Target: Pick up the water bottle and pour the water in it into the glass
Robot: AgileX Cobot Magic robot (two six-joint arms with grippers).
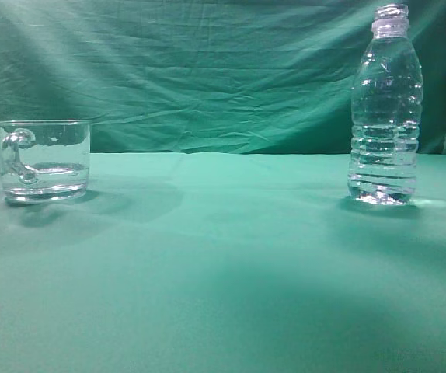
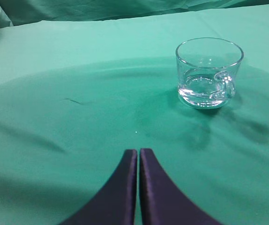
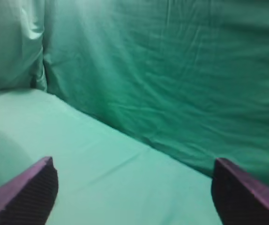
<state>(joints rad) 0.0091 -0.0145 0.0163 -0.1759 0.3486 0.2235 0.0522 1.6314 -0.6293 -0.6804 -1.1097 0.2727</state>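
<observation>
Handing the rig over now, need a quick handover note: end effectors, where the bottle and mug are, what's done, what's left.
Left end effector: shut, empty, low over the green cloth, with the glass mug ahead and to its right.
Right end effector: open, empty, facing the backdrop; the bottle is not in its wrist view.
Water bottle: upright, uncapped, far right in the exterior view, roughly half full of water.
Glass mug: upright on the left, well apart from the bottle; it seems to hold a shallow layer of liquid.
Done: water poured into the mug, bottle set back down; neither end effector holds anything.
Left: only the right arm's retreat.
</observation>
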